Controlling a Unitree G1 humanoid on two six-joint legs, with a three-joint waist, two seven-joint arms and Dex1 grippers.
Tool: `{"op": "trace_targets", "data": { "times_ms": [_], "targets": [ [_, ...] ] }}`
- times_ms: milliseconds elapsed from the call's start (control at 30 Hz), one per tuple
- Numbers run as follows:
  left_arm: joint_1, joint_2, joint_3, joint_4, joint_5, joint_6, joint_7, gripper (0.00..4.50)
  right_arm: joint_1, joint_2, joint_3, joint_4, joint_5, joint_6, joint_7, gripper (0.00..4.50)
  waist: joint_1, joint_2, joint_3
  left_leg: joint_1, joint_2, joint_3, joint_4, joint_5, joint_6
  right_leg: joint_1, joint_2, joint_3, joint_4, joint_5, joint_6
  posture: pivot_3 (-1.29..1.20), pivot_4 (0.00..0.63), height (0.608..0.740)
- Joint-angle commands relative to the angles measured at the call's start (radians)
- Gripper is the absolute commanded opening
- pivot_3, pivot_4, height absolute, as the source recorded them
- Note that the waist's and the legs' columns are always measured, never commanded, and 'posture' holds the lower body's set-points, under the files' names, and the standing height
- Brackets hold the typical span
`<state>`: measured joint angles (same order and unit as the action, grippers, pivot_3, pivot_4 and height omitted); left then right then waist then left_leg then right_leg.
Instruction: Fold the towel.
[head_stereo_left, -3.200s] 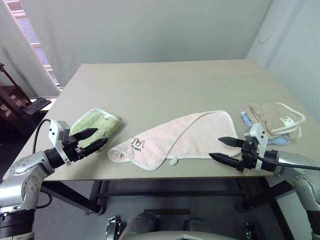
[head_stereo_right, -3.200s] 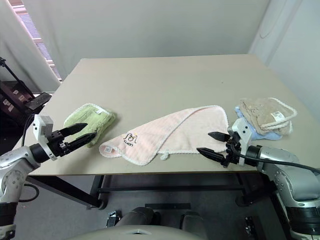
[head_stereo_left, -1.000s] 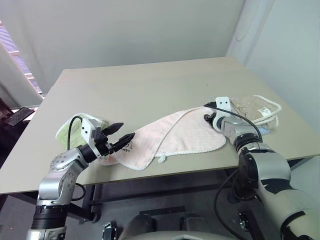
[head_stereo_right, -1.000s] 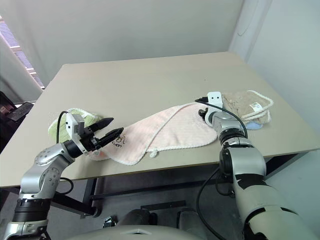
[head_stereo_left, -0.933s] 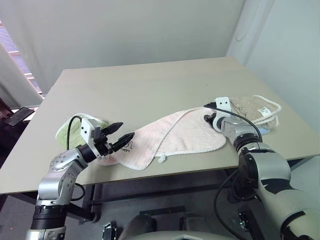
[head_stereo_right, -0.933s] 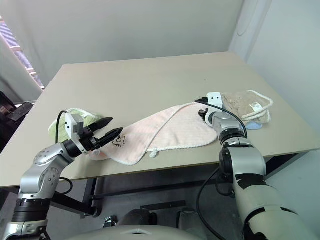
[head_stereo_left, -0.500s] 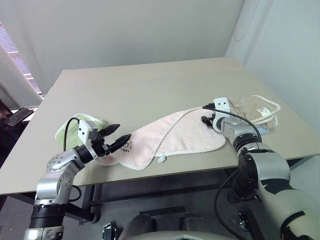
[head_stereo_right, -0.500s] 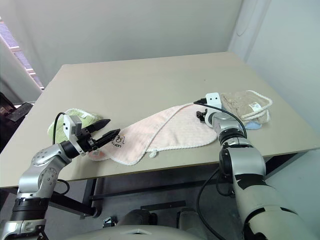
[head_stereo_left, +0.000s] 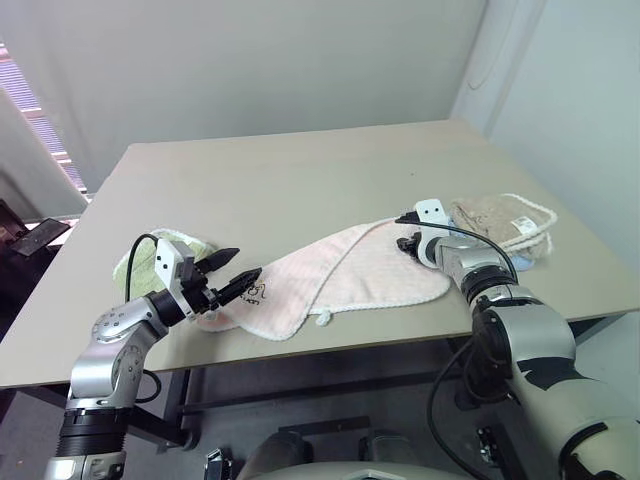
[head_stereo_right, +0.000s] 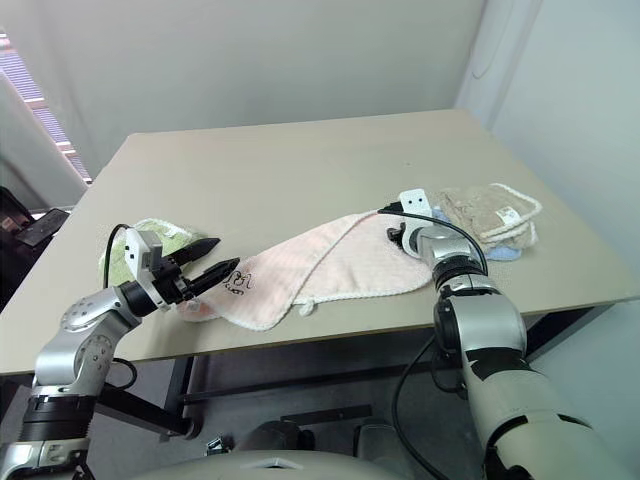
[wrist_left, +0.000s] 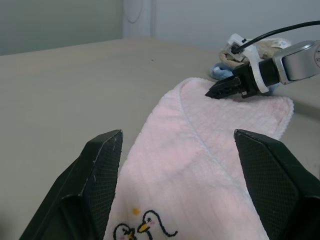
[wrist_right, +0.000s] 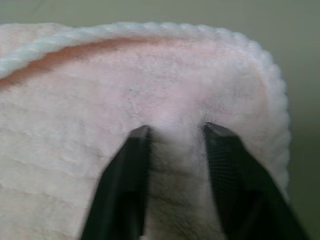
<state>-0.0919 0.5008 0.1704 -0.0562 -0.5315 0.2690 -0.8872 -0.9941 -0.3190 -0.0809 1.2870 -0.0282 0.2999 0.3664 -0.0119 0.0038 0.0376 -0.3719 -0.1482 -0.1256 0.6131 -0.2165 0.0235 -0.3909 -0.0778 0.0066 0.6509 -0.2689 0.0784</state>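
Lying across the near half of the table, the towel is seen as a pale pink terry cloth with white scalloped trim, folded over itself, a small dark embroidered logo at its left end. The left gripper is held just over that logo end with its fingers spread wide and nothing between them. The right gripper is pressed onto the towel's far right corner; in the right wrist view its fingers are sunk into the pile with a ridge of cloth pinched between them. A green cloth is partly hidden behind the left arm. A beige towel is stacked on something blue, mostly covered.
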Motion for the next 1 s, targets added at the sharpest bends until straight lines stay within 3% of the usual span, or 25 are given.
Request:
{"op": "trace_targets", "data": {
  "times_ms": [33,67,267,367,533,767,867,933,1000],
  "targets": [
    [-0.017,0.016,0.011,-0.04,-0.002,-0.003,0.002,3.75,0.018,-0.009,0.002,0.014,-0.011,0.038,-0.03,0.27,0.002,0.0,0.0,0.0,0.0,0.0,0.0,0.0,0.0,0.0,0.0,0.0,0.0,0.0,0.0,0.0,0.0,0.737],
    [-0.018,0.016,0.01,-0.04,-0.001,-0.002,0.003,3.75,0.014,-0.014,-0.002,0.011,-0.007,0.044,-0.028,0.04,0.003,0.0,0.0,0.0,0.0,0.0,0.0,0.0,0.0,0.0,0.0,0.0,0.0,0.0,0.0,0.0,0.0,0.737],
    [-0.018,0.022,0.007,-0.053,-0.002,0.012,0.006,3.75,0.002,-0.056,-0.02,-0.046,0.032,0.158,0.063,0.04,0.006,0.001,0.0,-0.001,0.0,0.0,-0.001,0.0,0.0,-0.001,0.0,0.0,-0.001,0.0,0.0,0.0,0.0,0.737],
    [-0.014,0.026,0.006,-0.062,-0.004,0.02,0.005,3.75,0.035,-0.084,-0.017,-0.172,0.061,0.275,0.149,0.04,0.012,0.001,0.0,-0.003,0.0,0.0,-0.002,0.0,0.0,-0.003,0.0,0.0,-0.002,0.0,0.0,0.0,0.0,0.737],
    [-0.02,0.031,0.008,-0.061,-0.008,0.037,-0.001,3.75,0.202,-0.136,-0.024,-0.592,0.134,0.601,0.199,0.04,0.03,0.001,0.0,-0.008,0.0,-0.001,-0.005,-0.001,0.001,-0.008,-0.001,0.0,-0.003,-0.001,0.001,0.0,0.0,0.737],
    [-0.054,0.032,-0.011,-0.038,-0.007,0.056,-0.022,3.75,0.388,-0.162,-0.101,-1.109,0.261,0.98,0.161,0.04,0.03,0.001,0.0,-0.02,0.0,-0.001,-0.004,-0.002,0.001,-0.017,-0.001,0.0,-0.003,0.001,0.004,0.0,0.0,0.737],
    [-0.079,0.03,-0.02,-0.018,-0.003,0.057,-0.029,3.75,0.432,-0.158,-0.115,-1.257,0.297,1.075,0.144,0.62,0.027,0.001,0.0,-0.02,0.0,0.0,-0.002,-0.002,0.001,-0.016,-0.001,0.0,-0.003,-0.001,0.001,0.0,0.0,0.737],
    [-0.107,0.024,-0.039,-0.002,0.005,0.061,-0.03,3.75,0.473,-0.17,-0.083,-1.329,0.296,1.055,0.137,1.29,0.026,0.001,0.001,-0.02,0.0,0.0,-0.001,-0.002,0.001,-0.015,-0.001,0.0,-0.003,-0.001,0.002,0.0,0.0,0.737],
    [-0.126,0.017,-0.055,0.009,0.01,0.064,-0.029,3.75,0.475,-0.165,-0.098,-1.341,0.303,1.05,0.121,1.29,0.023,0.001,0.001,-0.02,0.0,0.0,0.0,-0.002,0.001,-0.015,-0.001,0.0,-0.003,-0.001,0.002,0.0,0.0,0.737]
  ]
}}
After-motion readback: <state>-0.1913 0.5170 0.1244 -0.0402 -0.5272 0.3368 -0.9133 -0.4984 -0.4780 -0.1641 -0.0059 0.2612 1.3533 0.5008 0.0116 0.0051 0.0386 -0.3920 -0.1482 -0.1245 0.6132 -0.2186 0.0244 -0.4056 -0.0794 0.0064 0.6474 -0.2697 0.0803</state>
